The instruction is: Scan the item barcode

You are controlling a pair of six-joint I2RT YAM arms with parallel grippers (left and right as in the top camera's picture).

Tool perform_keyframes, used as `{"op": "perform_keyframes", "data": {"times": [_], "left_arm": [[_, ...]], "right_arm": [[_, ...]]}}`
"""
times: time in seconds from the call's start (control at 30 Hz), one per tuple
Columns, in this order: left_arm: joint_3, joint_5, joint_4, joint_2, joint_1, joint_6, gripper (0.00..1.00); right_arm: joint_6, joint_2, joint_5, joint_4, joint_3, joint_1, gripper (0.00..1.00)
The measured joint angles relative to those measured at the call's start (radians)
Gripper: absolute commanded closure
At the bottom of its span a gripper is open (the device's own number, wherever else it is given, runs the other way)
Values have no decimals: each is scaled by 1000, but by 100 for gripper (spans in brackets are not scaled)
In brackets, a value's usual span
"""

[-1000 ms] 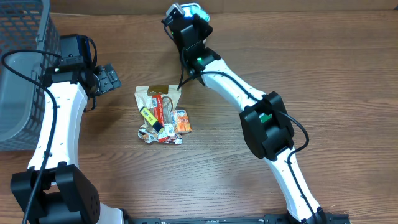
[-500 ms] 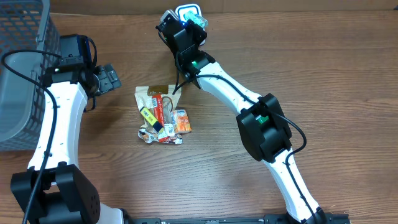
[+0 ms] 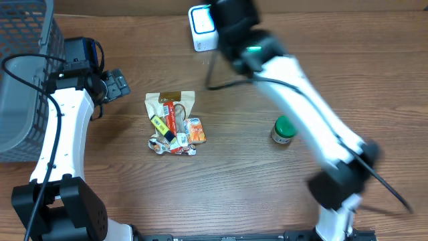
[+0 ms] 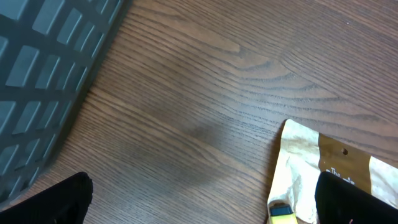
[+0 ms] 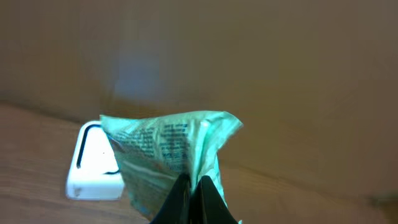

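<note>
A pale green printed packet (image 5: 168,155) is pinched at its lower edge between the closed fingers of the right gripper (image 5: 191,186) and is held up just beside the white scanner (image 5: 93,168). The left gripper (image 3: 118,84) is spread wide and empty, beside the grey basket (image 3: 20,80). A heap of snack packets (image 3: 174,124) and a green-capped jar (image 3: 283,130) are seen well apart on the wooden table (image 3: 267,187).

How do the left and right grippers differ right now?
The left gripper stands open and empty; the right gripper is shut on a crinkled pale green packet. The left one sits near the grey mesh basket; the right one is by the white box scanner. Both have black fingers.
</note>
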Motion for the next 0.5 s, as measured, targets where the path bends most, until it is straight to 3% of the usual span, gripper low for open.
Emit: {"op": "perform_keyframes", "data": {"times": [0.2, 0.37, 0.5], "left_arm": [[0, 0, 0, 0, 0, 0, 0], [0, 0, 0, 0, 0, 0, 0], [0, 0, 0, 0, 0, 0, 0]], "right_arm": [[290, -240, -238, -357, 23, -188, 96], [402, -226, -515, -582, 5, -364, 96], [433, -184, -646, -651, -105, -461, 96]]}}
